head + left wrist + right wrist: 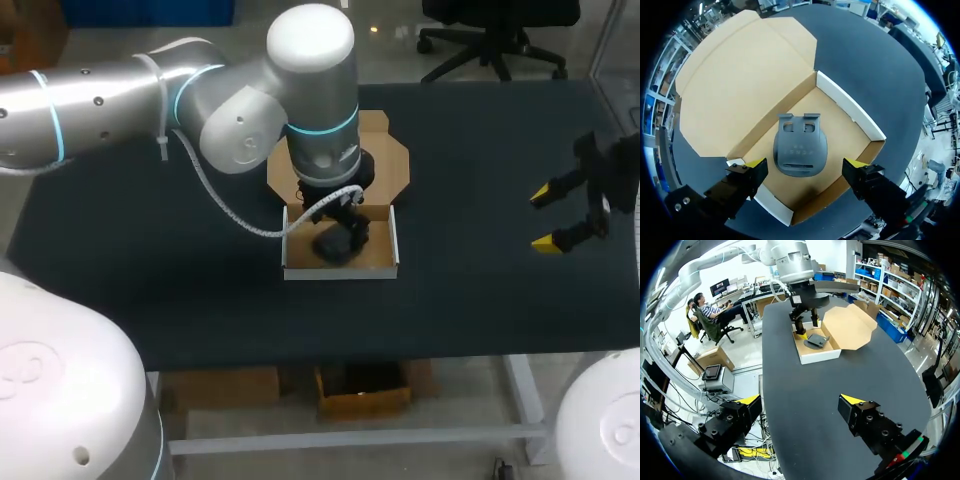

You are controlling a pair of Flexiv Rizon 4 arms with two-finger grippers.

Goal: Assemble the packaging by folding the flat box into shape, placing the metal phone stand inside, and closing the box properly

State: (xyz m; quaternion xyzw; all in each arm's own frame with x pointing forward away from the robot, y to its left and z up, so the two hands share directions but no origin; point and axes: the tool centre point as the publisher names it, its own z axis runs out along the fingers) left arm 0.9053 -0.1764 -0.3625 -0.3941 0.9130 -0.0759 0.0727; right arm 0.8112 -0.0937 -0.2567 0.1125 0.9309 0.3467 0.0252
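Dark tabletop, open cardboard box, grey phone stand lying inside, clear from the left wrist, half hidden from above, left jaws spread over it, right jaws spread far off

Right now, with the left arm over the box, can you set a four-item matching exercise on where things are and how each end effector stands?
Column 1
1. phone stand
2. box lid
3. left end effector
4. right end effector

Column 2
A. open, over bare table, away from the tray
B. lying inside the tray
C. open, above the tray
D. folded open, flat beside the tray

Pairs: 1-B, 2-D, 3-C, 4-A
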